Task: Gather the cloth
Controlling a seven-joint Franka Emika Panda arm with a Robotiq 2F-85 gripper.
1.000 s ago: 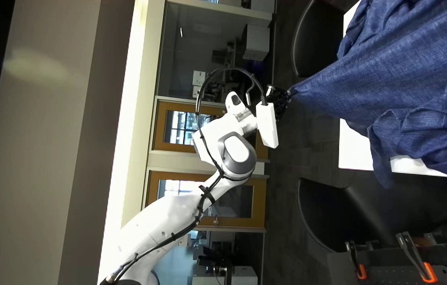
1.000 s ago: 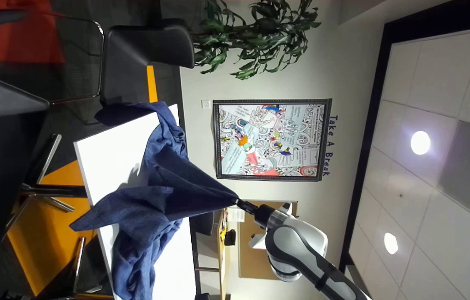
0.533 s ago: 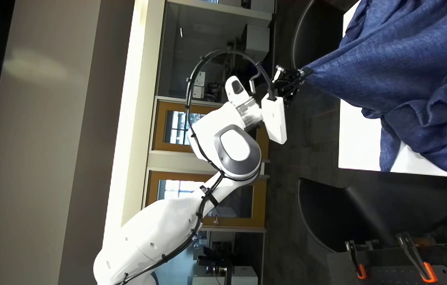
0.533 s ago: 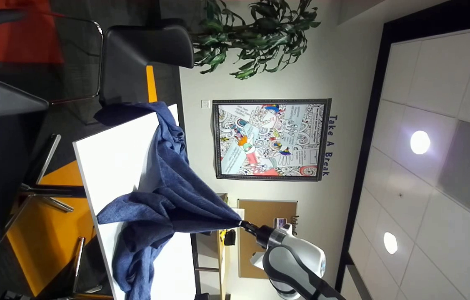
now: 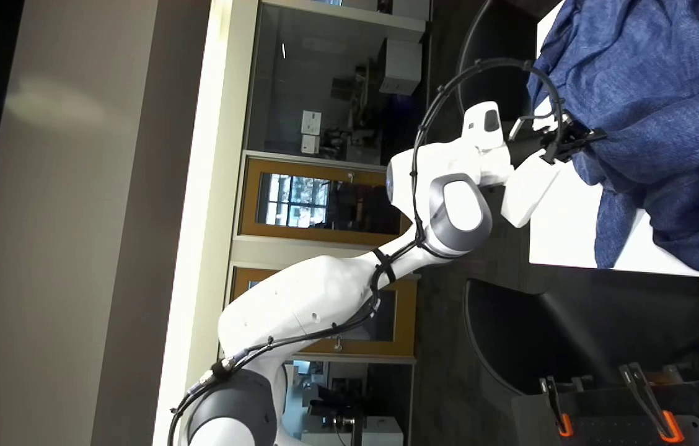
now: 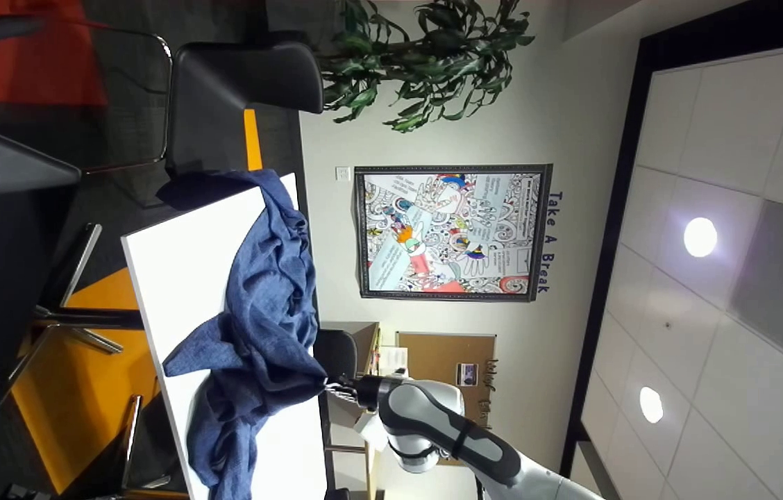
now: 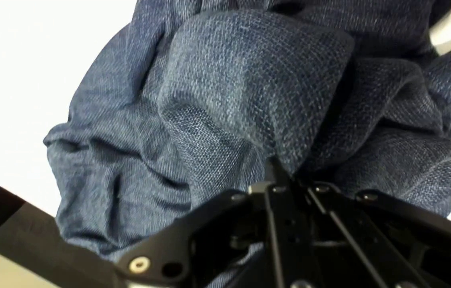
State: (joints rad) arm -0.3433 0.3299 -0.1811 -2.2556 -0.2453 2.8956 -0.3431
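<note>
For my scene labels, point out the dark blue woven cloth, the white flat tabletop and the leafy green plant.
Dark blue woven cloth (image 7: 249,88): wrist view, on its broad central fold.
White flat tabletop (image 6: 183,274): in an exterior view, on a bare stretch.
Leafy green plant (image 6: 448,42): in an exterior view, on its leaves.

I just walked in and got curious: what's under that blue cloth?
The white tabletop shows on either side of the cloth and evidently continues underneath. Whether anything else lies beneath can't be seen; that part is covered.

the arm (image 5: 318,291) is bent, its gripper (image 5: 597,135) pinched tightly together.
</note>
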